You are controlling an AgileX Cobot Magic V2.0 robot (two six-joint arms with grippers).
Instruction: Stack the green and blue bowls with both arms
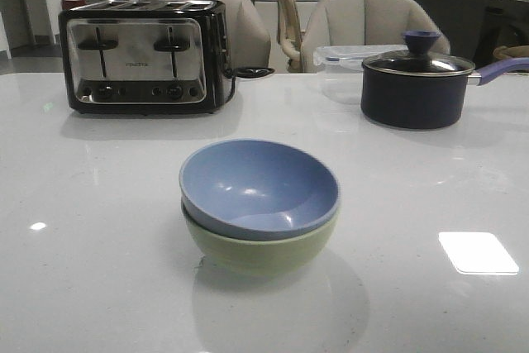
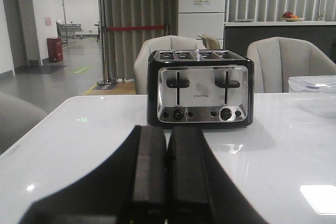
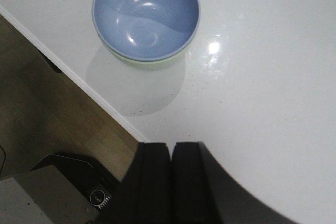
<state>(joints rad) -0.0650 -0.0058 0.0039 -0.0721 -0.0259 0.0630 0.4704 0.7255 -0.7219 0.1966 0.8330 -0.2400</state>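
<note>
The blue bowl sits nested inside the green bowl at the middle front of the white table. The right wrist view shows the blue bowl from above with a sliver of the green bowl under its rim. My right gripper is shut and empty, well clear of the bowls, over the table's edge. My left gripper is shut and empty, above the table and facing the toaster. Neither arm shows in the front view.
A chrome and black toaster stands at the back left. A dark navy saucepan with a glass lid stands at the back right, a clear plastic container behind it. Chairs stand behind the table. The table edge drops to the floor.
</note>
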